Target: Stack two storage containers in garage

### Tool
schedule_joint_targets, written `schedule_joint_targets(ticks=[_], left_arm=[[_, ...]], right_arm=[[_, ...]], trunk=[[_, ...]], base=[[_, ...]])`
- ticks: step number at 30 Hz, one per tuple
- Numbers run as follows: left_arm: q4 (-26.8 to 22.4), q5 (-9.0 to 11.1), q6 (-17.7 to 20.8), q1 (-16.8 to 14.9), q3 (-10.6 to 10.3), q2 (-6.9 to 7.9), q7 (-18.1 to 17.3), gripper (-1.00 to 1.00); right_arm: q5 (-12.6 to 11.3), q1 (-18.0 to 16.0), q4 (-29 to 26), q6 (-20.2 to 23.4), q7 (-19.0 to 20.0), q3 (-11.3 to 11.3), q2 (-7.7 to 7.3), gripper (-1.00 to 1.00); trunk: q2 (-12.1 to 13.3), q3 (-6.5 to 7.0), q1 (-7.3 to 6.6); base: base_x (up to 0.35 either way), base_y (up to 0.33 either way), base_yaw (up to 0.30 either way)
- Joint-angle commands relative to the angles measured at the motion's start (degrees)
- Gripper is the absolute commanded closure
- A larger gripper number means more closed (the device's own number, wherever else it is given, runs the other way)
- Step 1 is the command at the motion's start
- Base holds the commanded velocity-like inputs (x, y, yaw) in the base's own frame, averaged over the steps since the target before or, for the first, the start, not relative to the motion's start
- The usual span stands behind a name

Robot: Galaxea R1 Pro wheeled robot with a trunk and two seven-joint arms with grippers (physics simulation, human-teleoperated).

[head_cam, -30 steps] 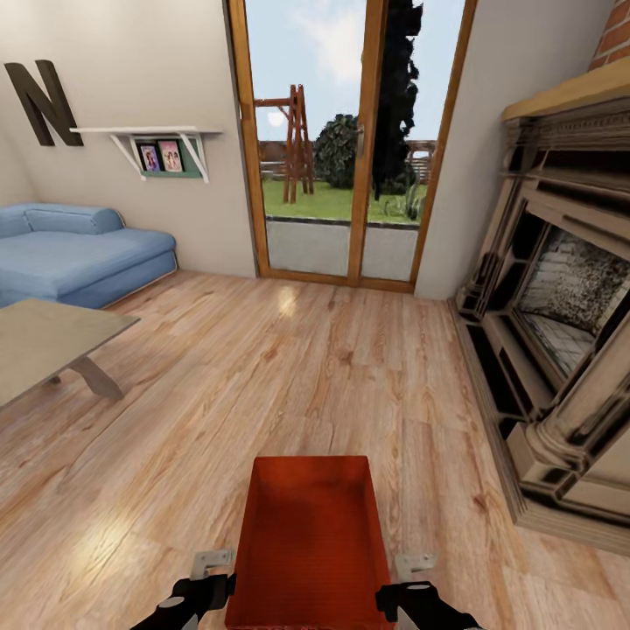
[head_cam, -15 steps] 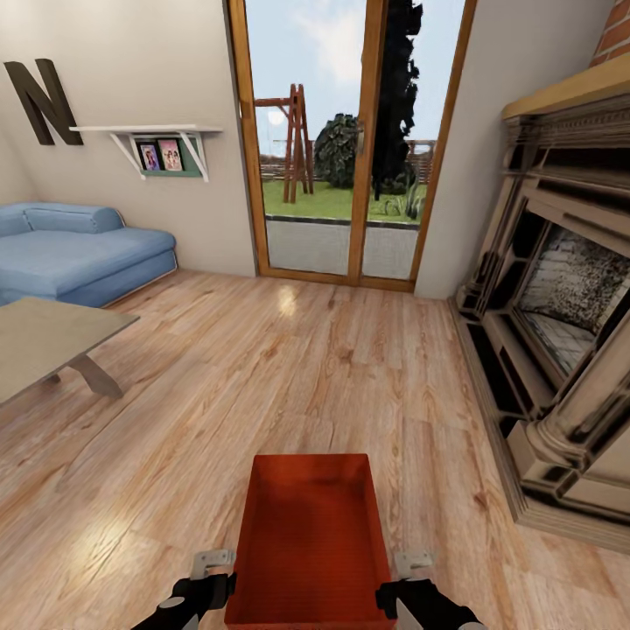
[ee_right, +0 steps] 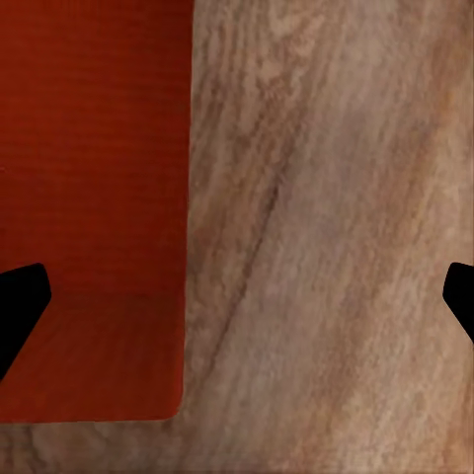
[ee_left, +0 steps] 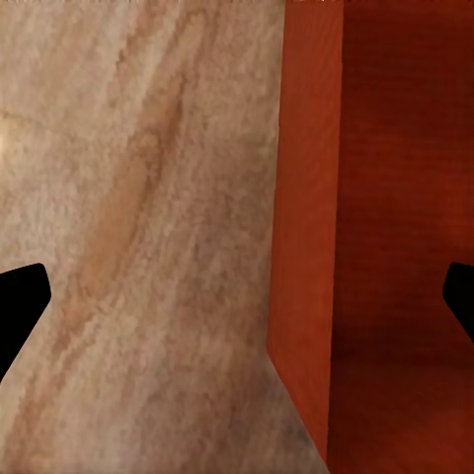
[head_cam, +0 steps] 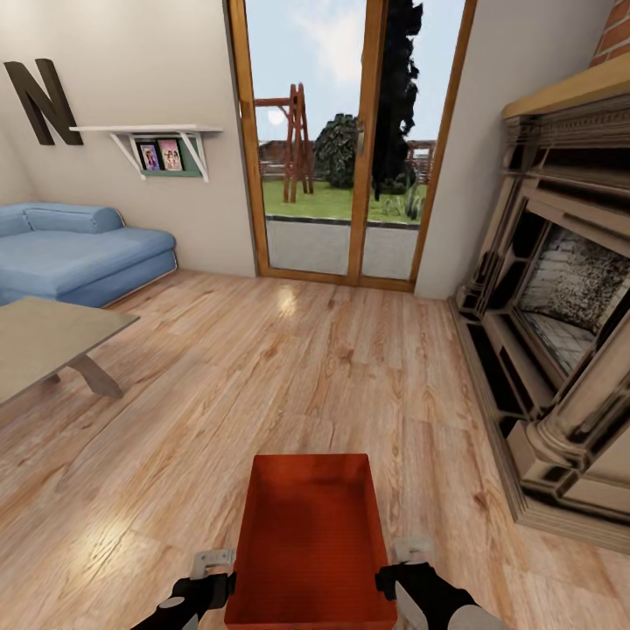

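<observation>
One storage container point(head_cam: 311, 547) in sight, red-orange, open-topped, empty, sitting on the light wood plank floor point(head_cam: 350, 350) of the living room, directly ahead of the robot and between its two arms.

Progress, as judged: early. Nothing has reached the garage; no concrete floor in sight. This bin is not yet lifted by any clear sign, and the carry, the set-down and the stacking of the second bin all remain.

Head view:
- left end effector point(head_cam: 213, 577) just beside the bin's left wall, near its close corner
- right end effector point(head_cam: 401, 573) just beside the right wall, same end
- room context: blue sofa point(head_cam: 74, 254) at far left, corner of a tabletop point(head_cam: 44, 341), glass patio door point(head_cam: 346, 140) ahead, fireplace point(head_cam: 560, 324) at right
- contact with the walls cannot be told from here

Wrist views add what the head view lacks:
- left wrist: fingers spread wide, dark tips at the frame edges, straddling the bin's wall, one tip over the wood, one over the red interior
- right wrist: same wide spread, astride the opposite wall and a rounded corner of the bin
- neither clamps the wall; gaps are plain on both sides
</observation>
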Motion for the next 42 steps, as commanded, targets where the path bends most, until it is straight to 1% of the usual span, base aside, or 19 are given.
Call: schedule_joint_targets(ticks=[1, 7, 14, 35, 42], left_arm=[[0.0, 0.5, -0.2, 0.0, -0.5, 0.00, 0.3, -1.00], [0.0, 0.4, -0.2, 0.0, -0.5, -0.02, 0.3, -1.00], [0.0, 0.4, -0.2, 0.0, -0.5, 0.04, 0.3, -1.00], [0.0, 0.3, -0.9, 0.0, -0.5, -0.20, 0.4, -1.00], [0.0, 0.3, -0.9, 0.0, -0.5, -1.31, 0.4, -1.00]], right_arm=[[0.2, -0.1, -0.1, 0.5, -0.2, 0.3, 0.04, -1.00], [0.2, -0.4, 0.0, 0.5, -0.2, 0.3, 0.09, -1.00], [0.1, -0.5, 0.2, 0.4, -0.2, 0.3, -0.05, -1.00], [0.1, -0.5, 0.4, 0.1, -0.2, 0.5, -0.22, -1.00], [0.1, -0.5, 0.4, 0.0, -0.2, 0.5, -0.22, -1.00]], trunk=[[0.0, -0.05, -0.01], [0.0, -0.05, -0.01], [-2.8, -1.30, 1.53], [-2.8, -1.30, 1.53], [-2.8, -1.30, 1.53]], base=[[0.000, 0.000, 0.000], [0.000, 0.000, 0.000], [0.000, 0.000, 0.000], [0.000, 0.000, 0.000], [0.000, 0.000, 0.000]])
